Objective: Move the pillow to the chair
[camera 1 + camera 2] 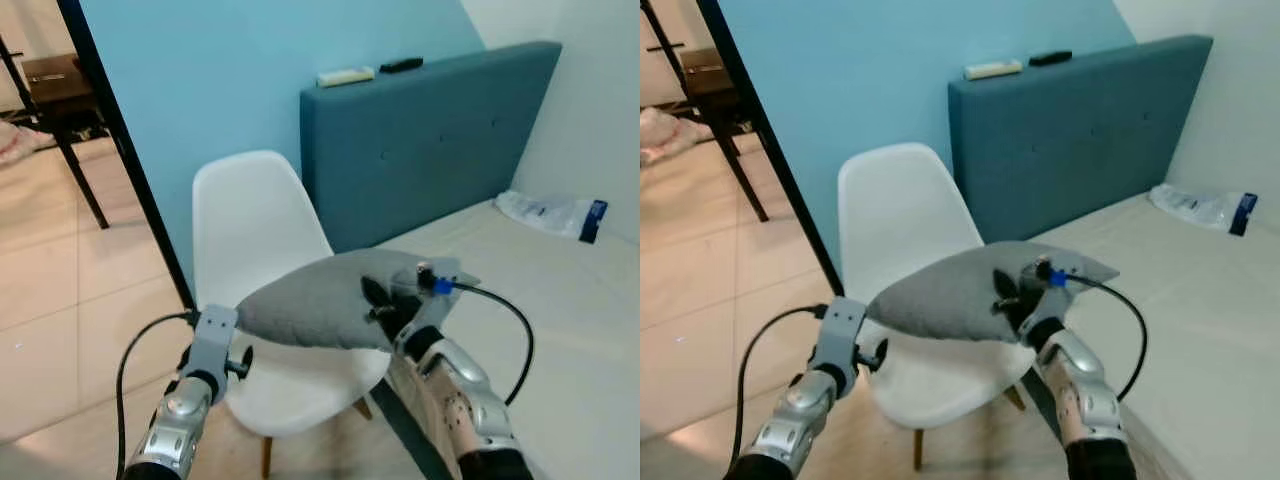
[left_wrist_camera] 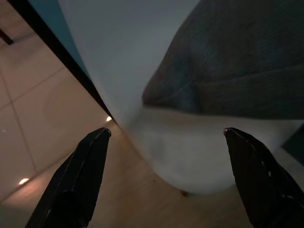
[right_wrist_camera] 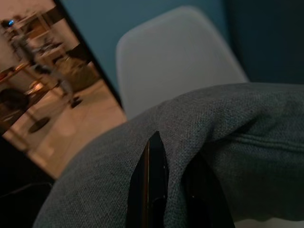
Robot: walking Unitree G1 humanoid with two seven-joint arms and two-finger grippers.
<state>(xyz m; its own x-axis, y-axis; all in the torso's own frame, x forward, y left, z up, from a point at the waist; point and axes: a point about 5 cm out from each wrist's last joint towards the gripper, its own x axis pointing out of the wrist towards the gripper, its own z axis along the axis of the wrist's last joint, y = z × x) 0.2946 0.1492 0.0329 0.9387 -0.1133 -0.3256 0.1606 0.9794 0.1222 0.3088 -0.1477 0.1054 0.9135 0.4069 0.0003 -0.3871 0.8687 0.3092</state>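
Left eye view shows my right gripper (image 1: 381, 300) closed on the grey pillow (image 1: 325, 298), its black fingers (image 3: 151, 190) pinching a fold of the fabric near the pillow's right end. I hold the pillow in the air above the seat of the white chair (image 1: 255, 230); it hangs across the seat, and its left tip points to about 9 o'clock, toward my left gripper (image 1: 232, 350). In the left wrist view my left gripper has its two fingers (image 2: 78, 178) spread wide and holds nothing; the chair's seat edge and the pillow's underside are just in front of them. The chair stands at 12 o'clock from me, its back against the light blue wall (image 1: 230, 80). The bed (image 1: 560, 330) lies at 2 o'clock, with its dark blue headboard (image 1: 430, 140) just beside the chair. On the mattress near the far wall lies a plastic bag (image 1: 550, 213). Two small flat objects (image 1: 370, 71) rest on the top of the headboard; I cannot tell what they are.
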